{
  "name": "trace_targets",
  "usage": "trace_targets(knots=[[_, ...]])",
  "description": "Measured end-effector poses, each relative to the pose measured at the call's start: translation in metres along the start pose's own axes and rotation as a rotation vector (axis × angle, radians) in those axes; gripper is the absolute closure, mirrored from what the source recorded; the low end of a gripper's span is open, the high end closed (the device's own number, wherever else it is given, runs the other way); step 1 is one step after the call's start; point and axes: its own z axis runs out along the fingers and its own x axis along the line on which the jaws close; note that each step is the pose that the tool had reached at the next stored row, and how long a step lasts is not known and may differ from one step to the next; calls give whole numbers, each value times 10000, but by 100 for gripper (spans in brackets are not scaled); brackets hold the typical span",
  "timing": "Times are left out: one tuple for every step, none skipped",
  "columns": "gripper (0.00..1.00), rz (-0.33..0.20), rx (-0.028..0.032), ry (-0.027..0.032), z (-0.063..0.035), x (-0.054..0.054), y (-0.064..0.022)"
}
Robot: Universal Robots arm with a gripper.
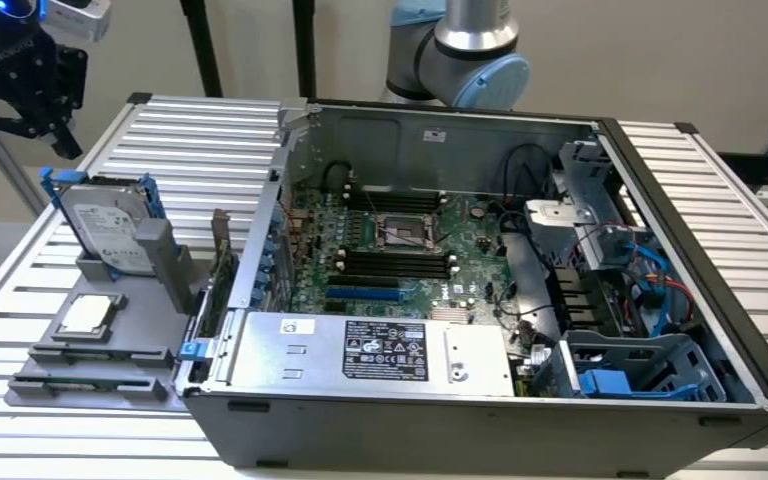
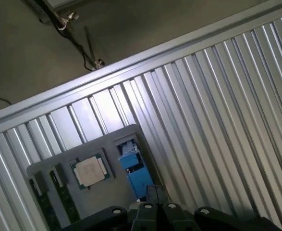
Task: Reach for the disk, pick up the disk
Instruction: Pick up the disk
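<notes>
Gripper (image 1: 35, 132) hovers empty with fingers closed, above the disk (image 1: 107, 225), which stands upright in a grey holder (image 1: 157, 255) at the exterior view's left of the open computer case (image 1: 491, 420).

— Where does the disk (image 1: 107, 228) stand?
— Upright in a slot of the tray (image 1: 144, 325), on the tabletop (image 1: 197, 130), to the exterior view's left of the computer case (image 1: 491, 430).
— And the CPU chip (image 1: 88, 313)?
— Flat on the same tray, just in front of the disk.
— The gripper (image 1: 31, 125)?
— Above the disk and behind it, apart.
</notes>
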Motion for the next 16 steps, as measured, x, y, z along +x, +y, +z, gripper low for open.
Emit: trace_targets(knots=[[89, -184, -11, -4, 4, 0, 0], [89, -365, -22, -9, 7, 0, 0], [89, -537, -34, -12, 9, 0, 0], [89, -718, -51, -13, 11, 1, 0], [89, -882, -73, -13, 13, 1, 0], [89, -1032, -103, -10, 15, 1, 0], [89, -1142, -148, 1, 16, 1, 0], [89, -1241, -204, 16, 16, 1, 0], [89, -1330, -268, 35, 16, 1, 0], [89, -1409, -339, 57, 17, 1, 0], [89, -1489, -415, 83, 17, 1, 0], [89, -1565, -484, 110, 16, 1, 1], [89, -1644, -535, 148, 17, 1, 1], [89, -1741, -549, 212, 17, 1, 1], [89, -1837, -542, 286, 18, 1, 0], [89, -1936, -534, 320, 19, 2, 0]])
